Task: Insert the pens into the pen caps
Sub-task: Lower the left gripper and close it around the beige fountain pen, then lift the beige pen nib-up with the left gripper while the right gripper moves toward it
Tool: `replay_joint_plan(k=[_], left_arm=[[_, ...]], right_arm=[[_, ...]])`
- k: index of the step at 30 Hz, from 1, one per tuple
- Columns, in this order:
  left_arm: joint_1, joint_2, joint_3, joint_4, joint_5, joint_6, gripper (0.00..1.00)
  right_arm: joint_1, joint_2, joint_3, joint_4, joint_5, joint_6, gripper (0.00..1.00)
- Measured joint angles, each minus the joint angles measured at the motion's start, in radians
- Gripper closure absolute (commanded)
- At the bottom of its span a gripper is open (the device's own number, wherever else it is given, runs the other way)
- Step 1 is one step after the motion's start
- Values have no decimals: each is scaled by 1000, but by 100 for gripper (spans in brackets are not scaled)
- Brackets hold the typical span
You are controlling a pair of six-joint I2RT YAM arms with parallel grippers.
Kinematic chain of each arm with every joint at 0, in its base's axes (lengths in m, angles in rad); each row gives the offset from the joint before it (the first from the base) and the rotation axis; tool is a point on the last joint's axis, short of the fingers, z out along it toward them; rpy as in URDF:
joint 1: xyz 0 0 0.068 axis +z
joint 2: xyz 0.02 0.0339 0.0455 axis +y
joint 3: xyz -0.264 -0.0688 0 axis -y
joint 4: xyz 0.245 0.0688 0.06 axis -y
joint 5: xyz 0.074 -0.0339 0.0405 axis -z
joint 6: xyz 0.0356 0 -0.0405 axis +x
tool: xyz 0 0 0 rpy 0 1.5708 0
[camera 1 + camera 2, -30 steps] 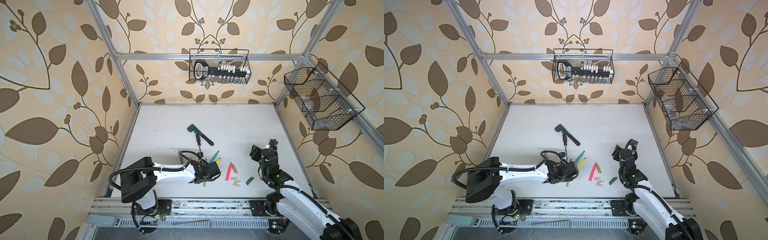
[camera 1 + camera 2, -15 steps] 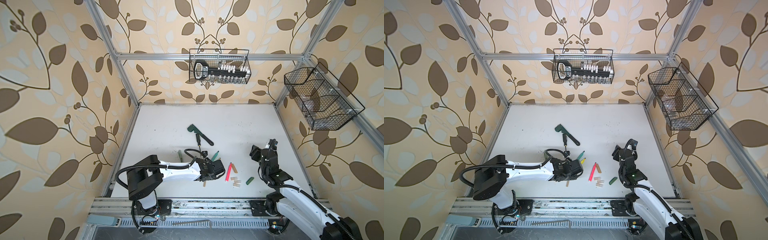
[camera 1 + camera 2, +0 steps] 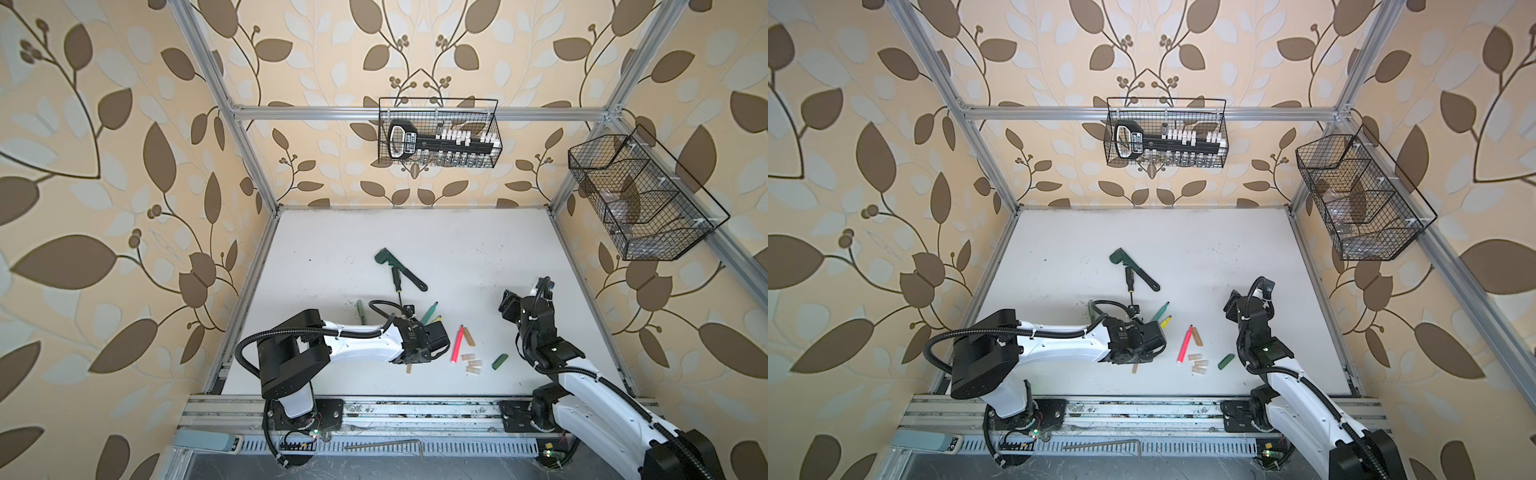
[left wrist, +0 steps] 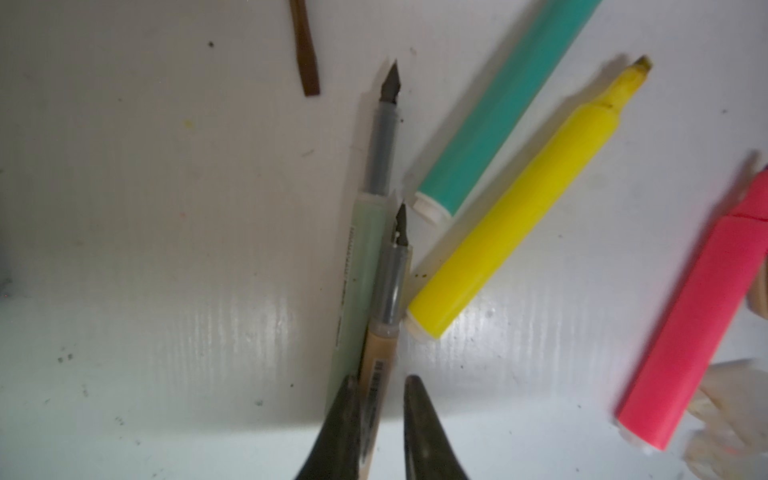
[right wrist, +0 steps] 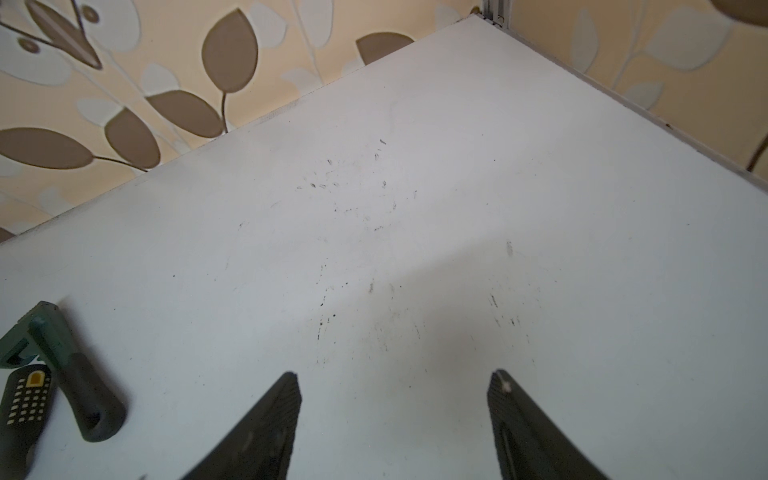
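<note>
- My left gripper [image 4: 380, 380] sat low over the pens with its jaws narrow. The gold-brown pen [image 4: 378, 353] ran between the two dark fingers [image 4: 340, 428].
- One finger lay against that pen, and a thin strip of table showed on the other side, so I could not tell whether the pen was truly clamped.
- The gold-brown pen lay alongside the grey-green pen [image 4: 361, 257]. Both were uncapped, with their dark nibs pointing the same way.
- Just beside them lay the bright yellow pen [image 4: 511, 220], and next to it the teal green pen [image 4: 498, 108], roughly parallel.
- Farther out was the neon pink pen [image 3: 457, 345], with the gold-brown cap [image 3: 469, 336] close beside its far end.
- Three pale beige caps [image 3: 473, 363] sat clustered near the pink pen's near end. The dark green cap [image 3: 500, 361] lay just to their right in both top views.
- The dark green pen [image 3: 360, 311] lay apart, on the far side of my left arm [image 3: 357, 345].
- My right gripper [image 5: 395, 378] hung with its jaws wide and only white table [image 5: 415, 208] between them, well apart from the pens.
- Beyond the pens lay the dark green wrench [image 3: 399, 270], with the black-handled screwdriver [image 3: 397, 284] against it.
</note>
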Motion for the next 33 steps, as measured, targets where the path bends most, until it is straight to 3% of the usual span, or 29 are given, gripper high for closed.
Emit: replay_joint_plan(k=[8, 12, 23, 28, 33], left_arm=[[0, 20, 7, -7, 2, -7, 82], [0, 20, 7, -5, 2, -24, 94], [1, -8, 7, -27, -6, -10, 100], [14, -142, 70, -131, -65, 92, 100], [27, -268, 242, -135, -191, 311, 100]], right_arm=[[0, 9, 2, 0, 0, 0, 28], [0, 13, 3, 0, 0, 0, 28], [0, 2, 4, -5, 2, 0, 26], [-42, -60, 32, -95, -50, 0, 22], [10, -203, 52, -196, -145, 57, 23]])
